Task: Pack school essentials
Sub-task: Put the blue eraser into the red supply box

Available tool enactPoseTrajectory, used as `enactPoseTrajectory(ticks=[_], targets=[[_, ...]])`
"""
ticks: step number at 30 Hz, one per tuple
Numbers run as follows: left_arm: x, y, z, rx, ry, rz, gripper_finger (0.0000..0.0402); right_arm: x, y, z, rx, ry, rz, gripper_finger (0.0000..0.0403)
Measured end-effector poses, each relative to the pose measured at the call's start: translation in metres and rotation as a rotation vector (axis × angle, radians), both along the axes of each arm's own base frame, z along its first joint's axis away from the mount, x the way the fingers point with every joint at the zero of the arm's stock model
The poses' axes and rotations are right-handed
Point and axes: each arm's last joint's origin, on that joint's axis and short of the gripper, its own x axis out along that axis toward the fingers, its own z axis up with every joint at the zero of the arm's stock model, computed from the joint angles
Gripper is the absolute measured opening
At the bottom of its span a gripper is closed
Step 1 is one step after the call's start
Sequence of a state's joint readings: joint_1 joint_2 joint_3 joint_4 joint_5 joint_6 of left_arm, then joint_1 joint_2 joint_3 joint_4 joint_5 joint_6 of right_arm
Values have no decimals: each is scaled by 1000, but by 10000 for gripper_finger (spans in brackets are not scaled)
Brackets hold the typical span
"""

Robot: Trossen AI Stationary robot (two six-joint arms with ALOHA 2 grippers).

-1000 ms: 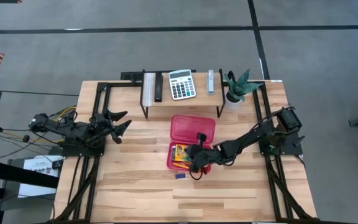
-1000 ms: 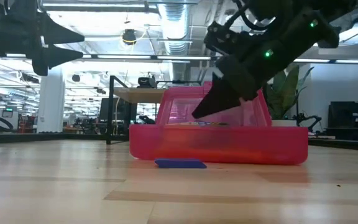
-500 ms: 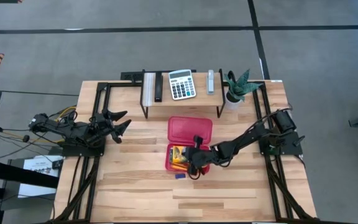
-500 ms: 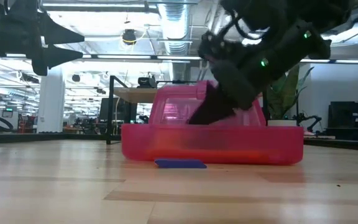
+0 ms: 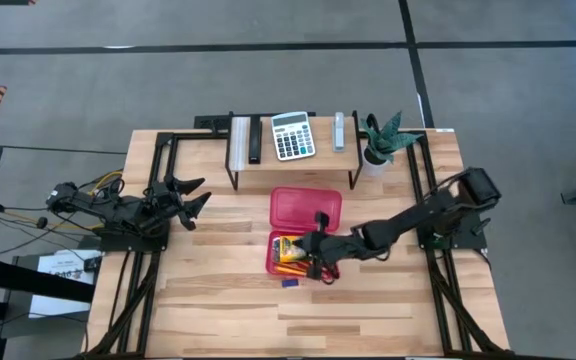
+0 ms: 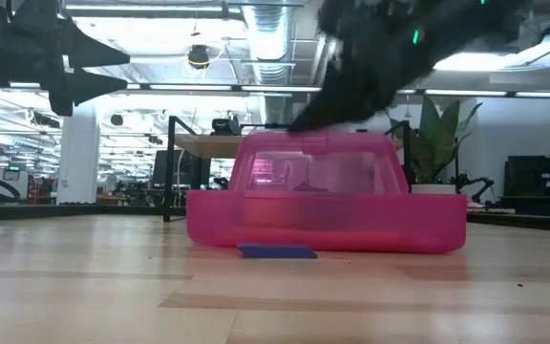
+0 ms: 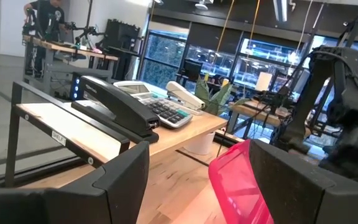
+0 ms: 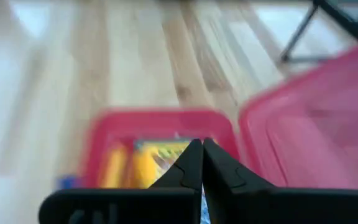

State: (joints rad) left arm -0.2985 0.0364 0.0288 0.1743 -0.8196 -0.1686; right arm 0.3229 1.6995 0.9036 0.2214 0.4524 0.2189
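A red translucent case (image 5: 303, 235) lies open on the table's middle, its lid (image 5: 305, 208) toward the far side. Its base (image 8: 98, 143) holds the yellow-green crayon box (image 8: 160, 163) and other yellow and orange pieces (image 5: 286, 262); I cannot tell scissors from pencils. The tiny blue eraser (image 5: 289, 282) lies flat on the table just near of the case and also shows in the low view (image 6: 277, 251). My right gripper (image 8: 202, 152) is shut and empty, and it hangs above the case's base (image 5: 320, 268). My left gripper (image 5: 196, 195) is open and empty at the table's left edge.
A raised shelf (image 5: 293, 155) at the far edge carries a grey calculator (image 5: 292, 135), a black stapler (image 5: 254, 140) and a grey piece (image 5: 339, 130). A potted plant (image 5: 380, 140) stands at its right. Bare wood lies near of the case.
My right gripper dipped into the case's base and shoved the case a little toward the table's left edge. It has then risen above the case, fingers still shut. The eraser has stayed where it was.
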Motion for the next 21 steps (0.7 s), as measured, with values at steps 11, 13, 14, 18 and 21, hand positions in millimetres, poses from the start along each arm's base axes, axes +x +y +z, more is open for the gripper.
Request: enactPoseTrajectory(ticks=[11, 13, 14, 18, 21], targets=[[0, 0, 0, 2, 5, 0, 263, -10, 71, -8, 142, -69, 279, 166], [0, 0, 0, 0, 3, -1, 263, -2, 80, -23, 132, -76, 278, 193], [0, 0, 0, -6, 0, -1, 263, 1, 82, -30, 129, -70, 272, 205], [0, 0, 0, -13, -4, -4, 263, 13, 90, -53, 157, -23, 239, 229], [0, 0, 0, -13, -5, -5, 263, 18, 91, -62, 148, -15, 233, 229]])
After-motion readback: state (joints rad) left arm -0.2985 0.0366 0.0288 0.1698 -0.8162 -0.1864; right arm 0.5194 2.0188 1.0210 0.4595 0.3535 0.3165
